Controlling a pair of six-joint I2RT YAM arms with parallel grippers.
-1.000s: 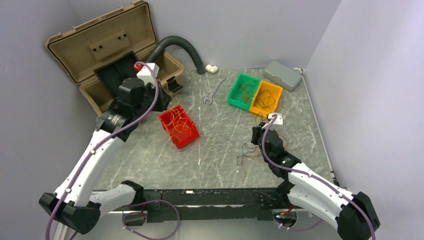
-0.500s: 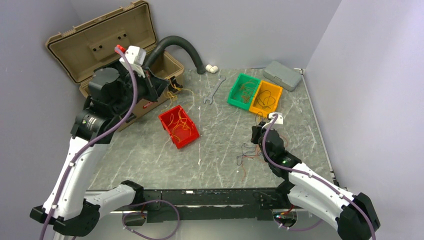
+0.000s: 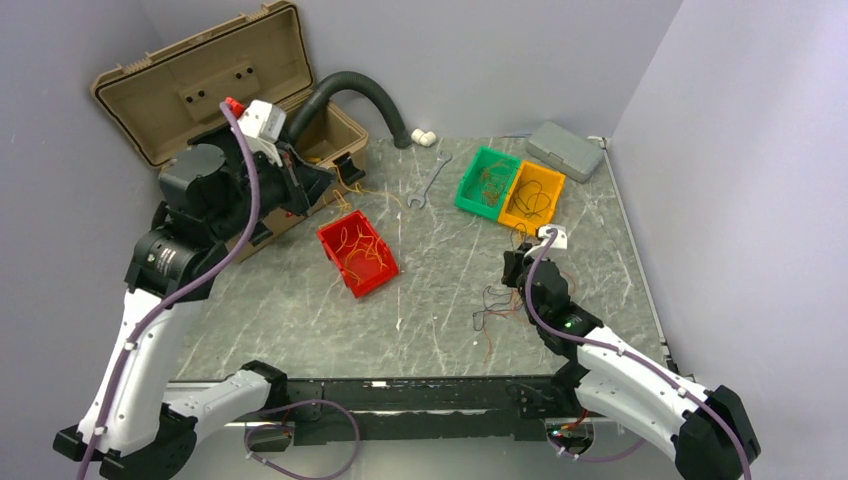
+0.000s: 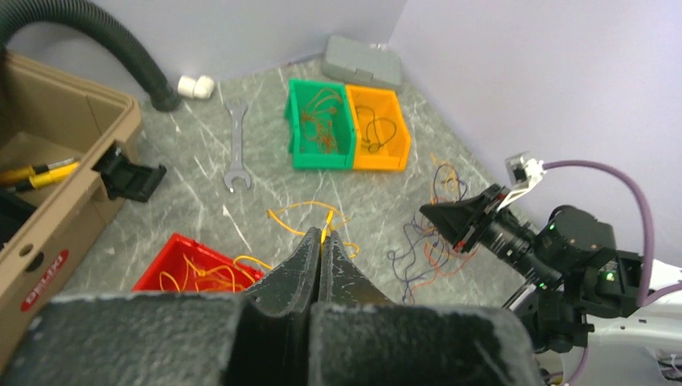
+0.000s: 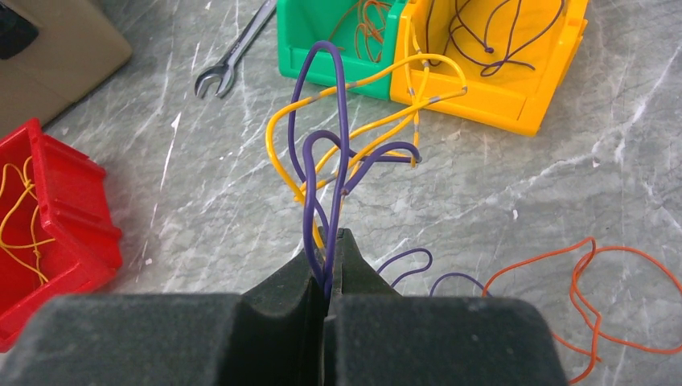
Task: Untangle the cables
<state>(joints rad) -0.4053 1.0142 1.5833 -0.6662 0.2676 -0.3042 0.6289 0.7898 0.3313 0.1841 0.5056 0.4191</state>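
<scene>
my left fingers (image 4: pixel 301 259) pinch one yellow wire (image 4: pixel 327 222) up near the red bin (image 3: pixel 378 285); my right fingers (image 5: pixel 296 280) clamp purple and yellow wires (image 5: pixel 338 121) by the tangle (image 3: pixel 495 300) on the tabletop (image 3: pixel 300 300). i should pull slowly, no yanking

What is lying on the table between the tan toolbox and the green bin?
A metal wrench lies between the toolbox and the green bin, touching neither. The top external and left wrist views both show it.

Robot lab bench (image 3: pixel 300 310) in a bare grey-walled corner: open toolbox (image 3: pixel 200 85), wrench (image 3: pixel 430 180), coloured parts bins (image 3: pixel 467 182).
</scene>
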